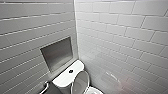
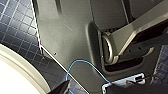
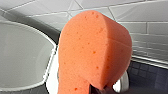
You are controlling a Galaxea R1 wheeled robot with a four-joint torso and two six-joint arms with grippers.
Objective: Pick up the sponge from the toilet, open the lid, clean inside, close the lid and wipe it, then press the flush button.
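One sponge: bent double, with the right gripper and its fingers clamped on one end, so the soft bulk leads for scrubbing.
Lid: stands raised at the toilet tank, leaving the inside open.
Flush button: mid tank top, not yet needed.

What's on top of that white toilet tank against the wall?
A small dark round flush button sits mid-top on the glossy white ceramic toilet tank. The raised smooth white oval lid covers the tank's front edge, so anything there is hidden.
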